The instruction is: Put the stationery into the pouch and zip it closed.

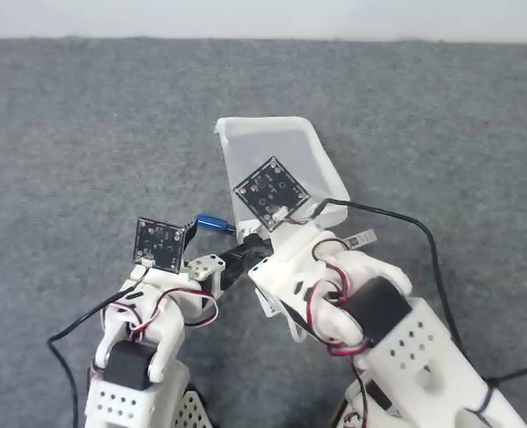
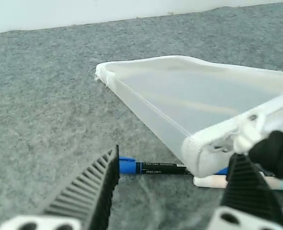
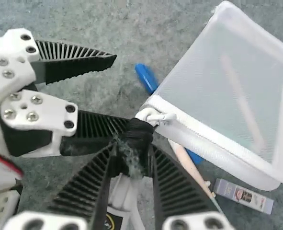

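My right gripper (image 3: 131, 158) clamped on black pull (image 3: 137, 136) at pouch (image 3: 237, 86) corner, centre of high view. My left gripper (image 2: 170, 191) wide apart, holding nothing; pen (image 2: 151, 168) just ahead.

White plastic left arm (image 1: 138, 357) and right arm (image 1: 415, 348), black motors (image 1: 379, 308), red-black cables (image 1: 321, 321). Black ribbed fingers (image 3: 84, 191), silver screws (image 3: 32, 116), square black camera boards (image 1: 160, 242).

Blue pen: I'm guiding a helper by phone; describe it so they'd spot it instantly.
On the grey mat sits a white mesh pouch. At its open end a pen pokes out from underneath. Unlike the pale pencil beside it, it has a blue cap and black barrel.
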### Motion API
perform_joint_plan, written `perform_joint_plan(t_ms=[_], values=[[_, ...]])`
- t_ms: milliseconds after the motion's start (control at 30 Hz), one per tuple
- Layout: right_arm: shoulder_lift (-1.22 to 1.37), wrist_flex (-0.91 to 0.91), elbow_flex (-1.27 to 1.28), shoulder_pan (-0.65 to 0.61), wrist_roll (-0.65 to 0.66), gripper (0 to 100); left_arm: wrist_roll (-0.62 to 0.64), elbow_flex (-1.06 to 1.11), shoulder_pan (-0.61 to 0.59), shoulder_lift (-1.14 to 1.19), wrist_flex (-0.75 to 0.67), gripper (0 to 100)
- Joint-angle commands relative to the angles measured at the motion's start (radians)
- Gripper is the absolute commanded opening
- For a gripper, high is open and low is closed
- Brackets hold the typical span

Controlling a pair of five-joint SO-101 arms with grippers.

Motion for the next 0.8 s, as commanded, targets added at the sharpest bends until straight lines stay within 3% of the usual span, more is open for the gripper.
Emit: perform_joint_plan(t_ms=[0, 767], values=[[-0.105, -0.007, -0.009, -0.008, 0.012, 0.6, 0.014, -0.013, -0.032, -0.02, -0.035, 33], [-0.179, -0.007, 0.069, -0.012, 0.032, 0.6, 0.012, -0.021, -0.034, -0.02, -0.032, 33]])
